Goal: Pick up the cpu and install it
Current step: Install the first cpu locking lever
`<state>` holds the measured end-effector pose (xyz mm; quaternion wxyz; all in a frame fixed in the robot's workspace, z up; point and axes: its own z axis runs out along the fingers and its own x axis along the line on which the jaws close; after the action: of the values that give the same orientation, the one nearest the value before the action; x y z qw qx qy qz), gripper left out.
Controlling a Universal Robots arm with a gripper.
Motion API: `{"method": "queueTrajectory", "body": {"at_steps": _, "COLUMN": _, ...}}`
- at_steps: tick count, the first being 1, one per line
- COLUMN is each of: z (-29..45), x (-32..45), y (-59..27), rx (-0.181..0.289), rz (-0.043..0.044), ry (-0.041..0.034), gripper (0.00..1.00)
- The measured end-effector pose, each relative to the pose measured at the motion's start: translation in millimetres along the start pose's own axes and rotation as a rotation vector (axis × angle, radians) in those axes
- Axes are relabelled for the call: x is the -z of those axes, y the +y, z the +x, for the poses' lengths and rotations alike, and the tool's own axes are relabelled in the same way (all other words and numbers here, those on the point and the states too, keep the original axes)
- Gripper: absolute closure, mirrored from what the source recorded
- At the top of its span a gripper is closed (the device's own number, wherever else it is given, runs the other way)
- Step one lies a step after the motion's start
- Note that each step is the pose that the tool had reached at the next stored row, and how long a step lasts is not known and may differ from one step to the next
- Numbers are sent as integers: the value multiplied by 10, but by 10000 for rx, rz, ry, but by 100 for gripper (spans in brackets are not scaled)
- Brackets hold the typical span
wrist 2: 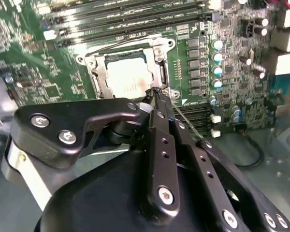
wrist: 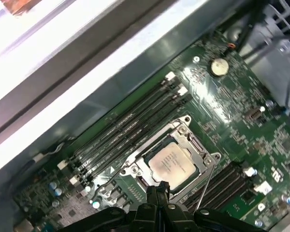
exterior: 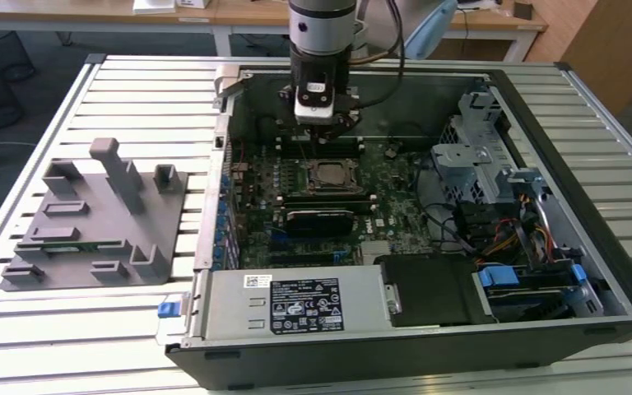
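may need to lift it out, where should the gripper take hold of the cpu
By two opposite edges of its raised metal lid, coming straight down from above. The cpu lies flat in the socket, whose frame sits close around its sides, so probably only the top part is reachable.

end effector (exterior: pixel 319 137) near cpu (exterior: pixel 328 175), open case (exterior: pixel 579 177)

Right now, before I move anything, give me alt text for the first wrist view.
The cpu lies flat inside the metal-framed socket on the green motherboard, and the gripper, shut and empty, hangs at the socket's edge beside it. Black memory slots run alongside the socket.
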<state>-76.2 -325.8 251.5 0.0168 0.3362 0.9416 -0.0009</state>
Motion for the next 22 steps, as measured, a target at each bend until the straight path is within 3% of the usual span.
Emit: {"method": "queueTrajectory", "body": {"at_steps": 22, "z": 1, "x": -22, "y": 0, "rx": 4002, "rz": -130, "ry": 38, "gripper": 89}}
